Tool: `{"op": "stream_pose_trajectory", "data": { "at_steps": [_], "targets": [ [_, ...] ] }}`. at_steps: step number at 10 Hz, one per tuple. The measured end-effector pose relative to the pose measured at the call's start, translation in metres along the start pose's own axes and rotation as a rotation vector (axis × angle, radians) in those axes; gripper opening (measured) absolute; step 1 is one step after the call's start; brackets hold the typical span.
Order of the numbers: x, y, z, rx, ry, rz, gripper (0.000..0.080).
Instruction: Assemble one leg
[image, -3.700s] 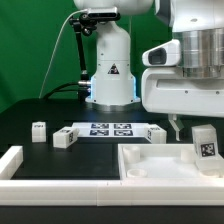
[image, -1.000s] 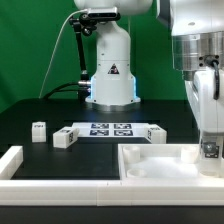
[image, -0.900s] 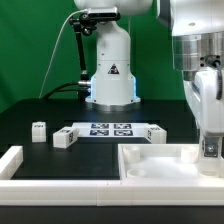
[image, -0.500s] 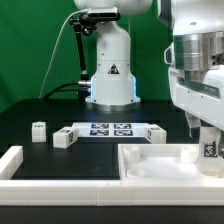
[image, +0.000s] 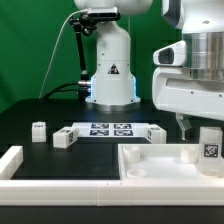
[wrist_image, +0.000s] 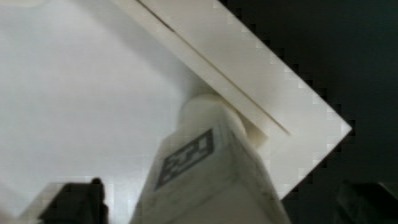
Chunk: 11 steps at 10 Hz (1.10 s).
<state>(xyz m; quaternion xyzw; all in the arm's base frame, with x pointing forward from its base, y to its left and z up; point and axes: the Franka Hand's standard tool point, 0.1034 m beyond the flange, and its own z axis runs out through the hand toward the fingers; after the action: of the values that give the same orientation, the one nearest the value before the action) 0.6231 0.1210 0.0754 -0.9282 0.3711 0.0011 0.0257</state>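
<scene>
Leg (image: 209, 142) stands upright in the tray's (image: 128, 160) corner at the exterior view's right, the gripper (image: 202, 124) straddling it, unclenched. Wrist view: one finger (wrist_image: 75, 200) sits clear of it. Closing squarely before twisting should keep it seated.

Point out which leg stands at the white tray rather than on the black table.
The leg at the exterior view's right edge, upright at the tray's corner, tag toward the camera. Three others stand on the table by the marker board.
</scene>
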Motion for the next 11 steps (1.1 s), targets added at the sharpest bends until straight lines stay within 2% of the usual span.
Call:
{"op": "stream_pose_trajectory", "data": {
  "at_steps": [1,3,5,6,7,8,9,10,11],
  "targets": [
    [-0.003,-0.002,0.0,-0.02,0.018,-0.113,0.0649],
    [-0.004,-0.002,0.0,-0.036,0.025,-0.273,0.0649],
    [0.006,0.004,0.0,-0.022,0.023,-0.435,0.0649],
    [0.006,0.004,0.0,-0.03,0.027,-0.515,0.0649],
    [0.006,0.004,0.0,-0.031,0.027,-0.515,0.0552],
    [0.006,0.004,0.0,-0.031,0.027,-0.514,0.0552],
    [0.006,0.004,0.0,-0.031,0.027,-0.514,0.037],
    [0.006,0.004,0.0,-0.03,0.027,-0.509,0.0292],
    [0.006,0.004,0.0,-0.03,0.027,-0.492,0.0292]
  ]
}}
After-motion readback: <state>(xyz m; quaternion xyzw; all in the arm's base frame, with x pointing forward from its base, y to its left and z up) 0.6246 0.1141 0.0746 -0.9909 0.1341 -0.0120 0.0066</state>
